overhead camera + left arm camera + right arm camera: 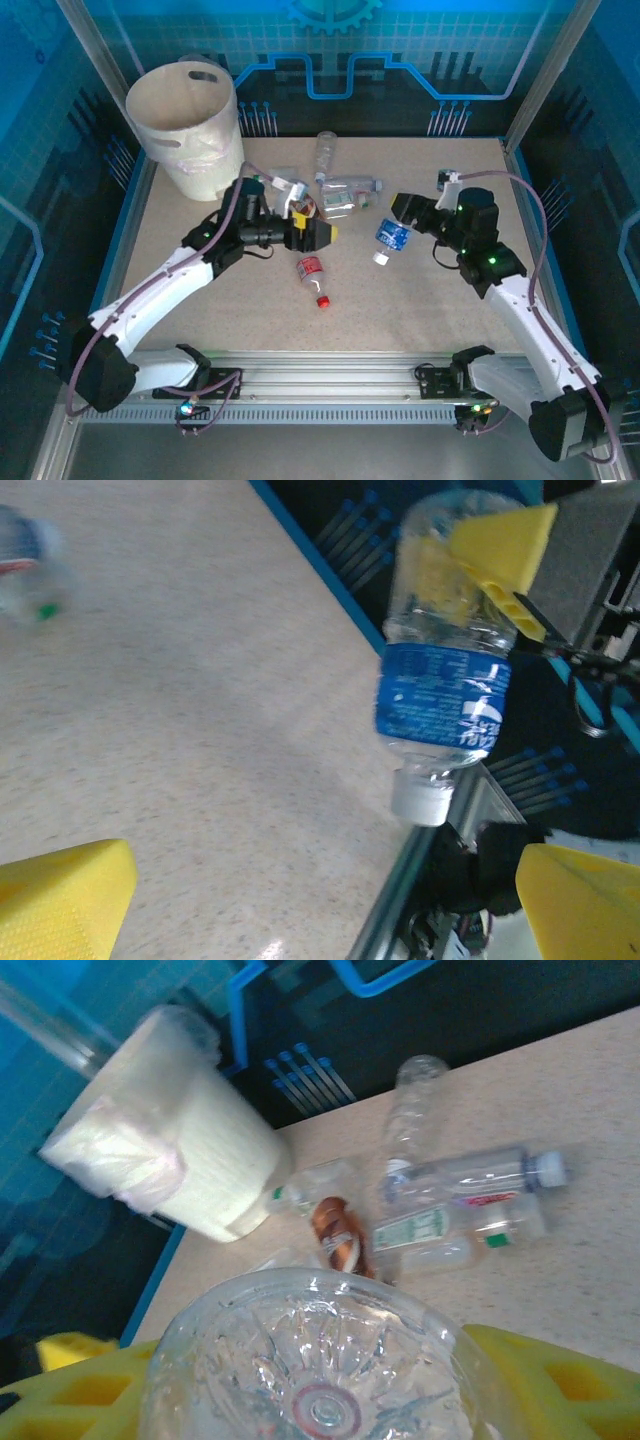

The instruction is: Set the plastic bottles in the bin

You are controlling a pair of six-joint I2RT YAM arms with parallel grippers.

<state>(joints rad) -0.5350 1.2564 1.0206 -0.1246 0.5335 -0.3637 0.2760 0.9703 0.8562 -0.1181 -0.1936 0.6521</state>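
The bin [185, 125] stands at the far left corner of the surface [450, 300]. The left gripper [318, 235] is wide open and empty near a red-labelled bottle [312, 272]. The right gripper [320, 1400] clamps a blue-labelled bottle [392, 240] (cap down, apparently clear of the surface). The carry looks to be in hand, and the next move calls for handing the bottle to the left gripper, which then takes it to the bin.

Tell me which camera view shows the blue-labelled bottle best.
Left wrist view: the blue-labelled bottle shows side-on, with label, white cap and a yellow finger of the right gripper on it. The top external view shows it small. The right wrist view shows its clear base.
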